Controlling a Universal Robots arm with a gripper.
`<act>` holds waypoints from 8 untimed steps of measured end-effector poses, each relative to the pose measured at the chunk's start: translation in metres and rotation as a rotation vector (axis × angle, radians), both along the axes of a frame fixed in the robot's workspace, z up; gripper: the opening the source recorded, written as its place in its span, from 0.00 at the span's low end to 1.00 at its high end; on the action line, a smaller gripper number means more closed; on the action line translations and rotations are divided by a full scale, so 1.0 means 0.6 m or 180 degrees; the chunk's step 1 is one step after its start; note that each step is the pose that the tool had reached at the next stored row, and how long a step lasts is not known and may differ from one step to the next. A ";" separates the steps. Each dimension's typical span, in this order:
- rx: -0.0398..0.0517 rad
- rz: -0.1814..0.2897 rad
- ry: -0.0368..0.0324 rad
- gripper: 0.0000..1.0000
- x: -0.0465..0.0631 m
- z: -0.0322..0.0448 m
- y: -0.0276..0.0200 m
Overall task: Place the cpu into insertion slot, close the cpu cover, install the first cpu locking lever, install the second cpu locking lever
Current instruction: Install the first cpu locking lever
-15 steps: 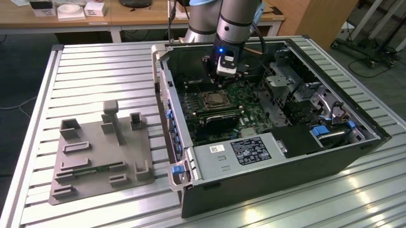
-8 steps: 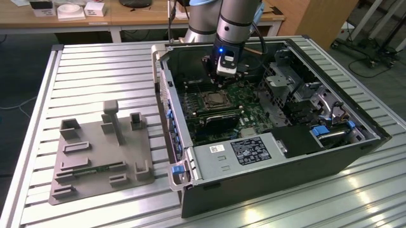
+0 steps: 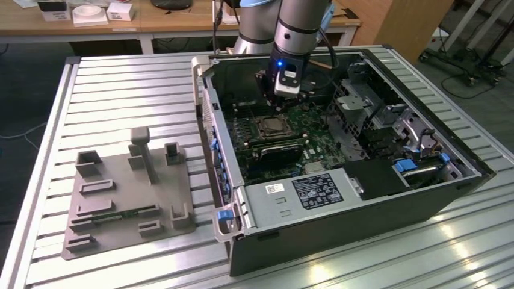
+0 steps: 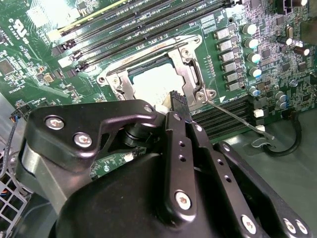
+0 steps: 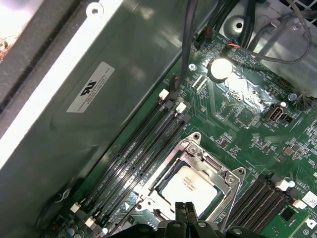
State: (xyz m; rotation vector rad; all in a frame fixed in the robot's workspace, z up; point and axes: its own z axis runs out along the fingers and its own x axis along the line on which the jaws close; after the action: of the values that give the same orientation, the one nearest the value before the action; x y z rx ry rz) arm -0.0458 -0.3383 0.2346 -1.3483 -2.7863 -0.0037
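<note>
**Clenched gripper [image 4: 177, 96] hovering over the seated cpu [image 5: 190, 186]**

Big in the second wrist view's foreground, the gripper is hanging with its fingers pressed together on nothing, tips just above the chip. The cpu is sitting in the insertion slot [image 5: 197, 144], the cpu cover [image 5: 218, 168] lying over it. One thin locking lever [image 4: 239, 119] is sticking out free. I'm judging that a glancing push risks skidding into the capacitors [image 4: 253, 72].
</note>
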 end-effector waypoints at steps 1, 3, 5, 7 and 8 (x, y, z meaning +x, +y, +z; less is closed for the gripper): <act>0.0000 0.0016 0.0000 0.10 0.000 0.000 0.0000; 0.0000 0.0059 0.0000 0.10 0.000 0.000 0.0000; 0.0000 0.0105 0.0000 0.10 0.000 0.000 0.0000; 0.0000 0.0159 0.0000 0.10 0.000 0.000 0.0000; 0.0000 0.0184 0.0000 0.10 0.000 0.000 0.0000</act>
State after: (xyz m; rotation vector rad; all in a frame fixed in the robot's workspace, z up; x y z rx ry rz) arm -0.0458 -0.3383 0.2346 -1.2674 -2.8240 -0.0016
